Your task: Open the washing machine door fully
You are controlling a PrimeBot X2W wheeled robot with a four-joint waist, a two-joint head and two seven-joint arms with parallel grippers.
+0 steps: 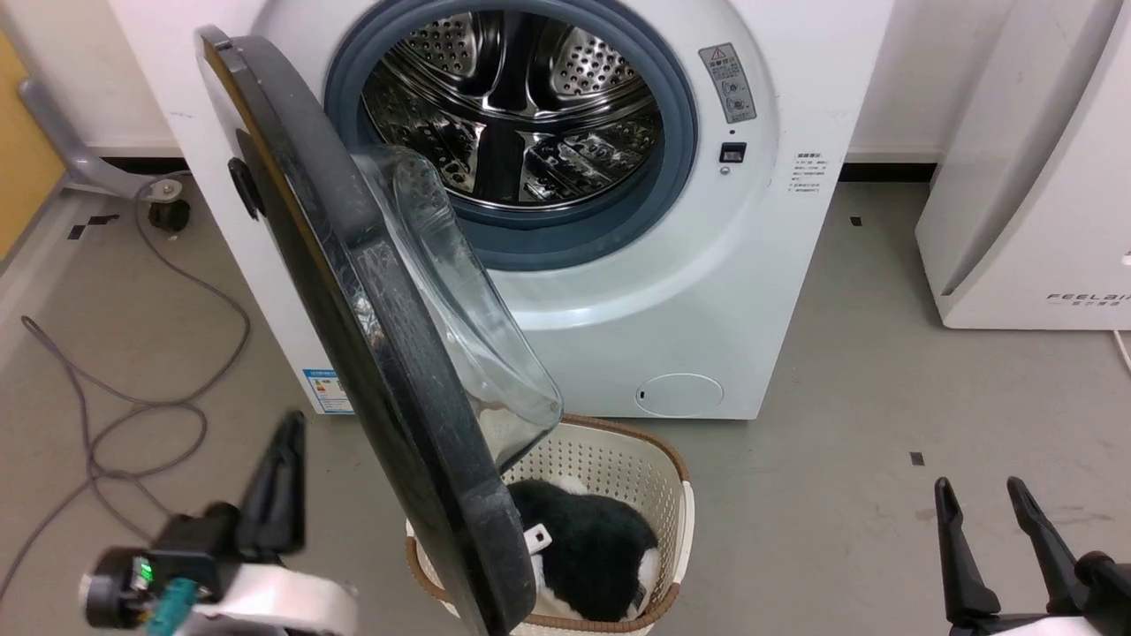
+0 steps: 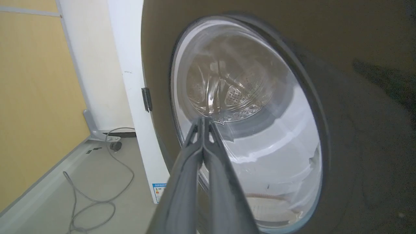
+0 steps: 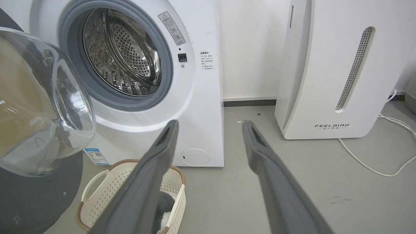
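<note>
A bare laundry corner, more test room than home: the white washing machine stands on a grey floor against a white wall. A perforated laundry basket sits just before it, a white FEELBIRD appliance beside it, and a loose cable near it.

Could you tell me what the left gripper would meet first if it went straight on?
Most likely the washing machine door: the shut left gripper aims at its outer face, at the clear glass centre. The gap is unclear.
</note>
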